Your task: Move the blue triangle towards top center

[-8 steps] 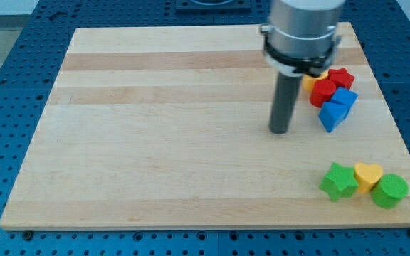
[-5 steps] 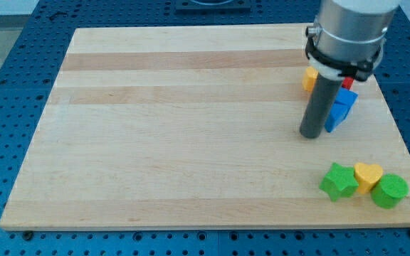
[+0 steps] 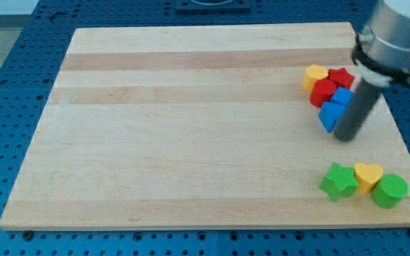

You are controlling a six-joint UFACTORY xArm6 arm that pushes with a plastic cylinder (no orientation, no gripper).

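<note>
My tip rests on the board at the view's right, just below and right of the blue blocks. The blue triangle lies right next to the tip, on its left. A second blue block sits just above it, partly hidden by the rod. A red block, a red star and a yellow block are packed together above them.
A green star, a yellow heart and a green cylinder sit in a row near the board's bottom right corner. The board's right edge is close to the rod.
The rod has moved from the left of the blue blocks across to their right and lower side. The blocks have not visibly moved.
</note>
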